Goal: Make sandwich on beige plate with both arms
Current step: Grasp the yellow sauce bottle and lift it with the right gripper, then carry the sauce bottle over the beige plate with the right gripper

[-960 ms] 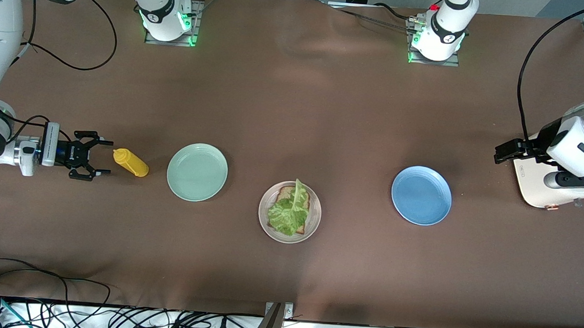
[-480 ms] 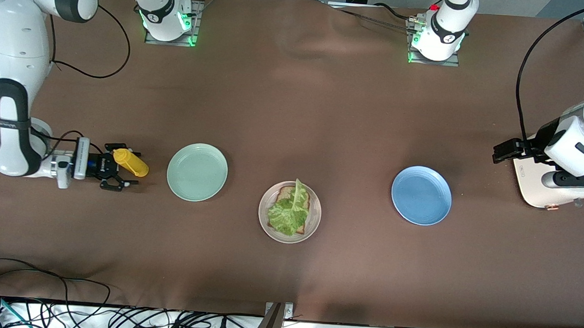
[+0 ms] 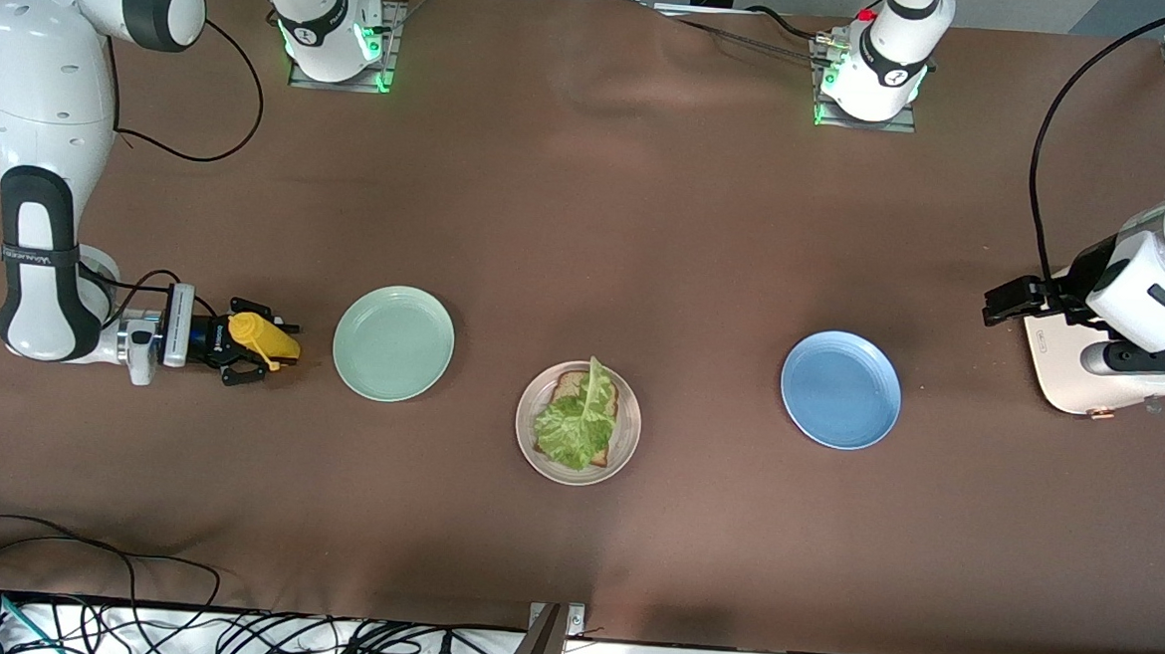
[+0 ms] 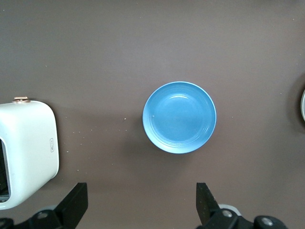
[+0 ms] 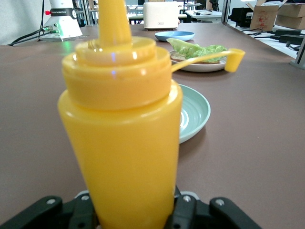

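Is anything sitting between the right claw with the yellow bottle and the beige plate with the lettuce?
Yes. The green plate lies on the table between the right claw, closing around the yellow bottle, and the beige plate. It is low, so passing above it looks feasible.

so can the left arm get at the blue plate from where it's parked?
Probably yes. The left gripper hangs open over the toaster at its own end of the table. The blue plate lies beside the toaster, empty, with only bare table between them.
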Controlling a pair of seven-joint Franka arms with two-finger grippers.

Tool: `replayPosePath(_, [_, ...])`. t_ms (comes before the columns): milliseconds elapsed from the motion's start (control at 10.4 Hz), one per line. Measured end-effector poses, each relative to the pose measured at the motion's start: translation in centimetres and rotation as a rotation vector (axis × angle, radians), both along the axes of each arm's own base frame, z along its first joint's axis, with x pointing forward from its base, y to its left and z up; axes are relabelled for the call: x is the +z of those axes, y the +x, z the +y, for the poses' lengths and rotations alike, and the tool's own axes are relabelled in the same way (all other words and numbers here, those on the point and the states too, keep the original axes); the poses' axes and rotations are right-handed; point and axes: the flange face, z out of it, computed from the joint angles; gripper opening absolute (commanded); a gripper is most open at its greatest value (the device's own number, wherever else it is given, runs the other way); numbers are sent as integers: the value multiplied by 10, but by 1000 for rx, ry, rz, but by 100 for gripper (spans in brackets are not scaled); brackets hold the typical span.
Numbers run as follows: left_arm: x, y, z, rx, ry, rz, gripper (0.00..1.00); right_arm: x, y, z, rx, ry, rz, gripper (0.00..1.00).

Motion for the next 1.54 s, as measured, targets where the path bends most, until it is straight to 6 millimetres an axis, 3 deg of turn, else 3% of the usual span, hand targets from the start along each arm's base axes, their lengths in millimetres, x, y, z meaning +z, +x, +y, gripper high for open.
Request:
replayPosePath(384, [0, 0, 2, 4, 1, 0, 100, 9, 13, 14, 28, -64, -23, 0])
replayPosePath(480, [0, 0, 3, 5, 1, 0, 100, 27, 22, 24, 50, -150, 14, 0])
replayPosePath(672, [0, 0, 3, 4, 1, 0, 100, 89, 40, 55, 55, -333, 112, 0])
replayPosePath(864, [0, 0, 2, 4, 1, 0, 100, 160, 52, 112, 16, -507, 165, 0])
replayPosePath(1056, [0, 0, 2, 3, 1, 0, 100, 199, 50, 183, -38, -639, 232, 0])
replayPosePath(1344, [1, 0, 1, 2, 0, 0, 100, 219, 39, 264, -108, -803, 239, 0])
replayPosePath(1536, [1, 0, 1, 1, 0, 0, 100, 222, 29, 301, -145, -920, 235, 0])
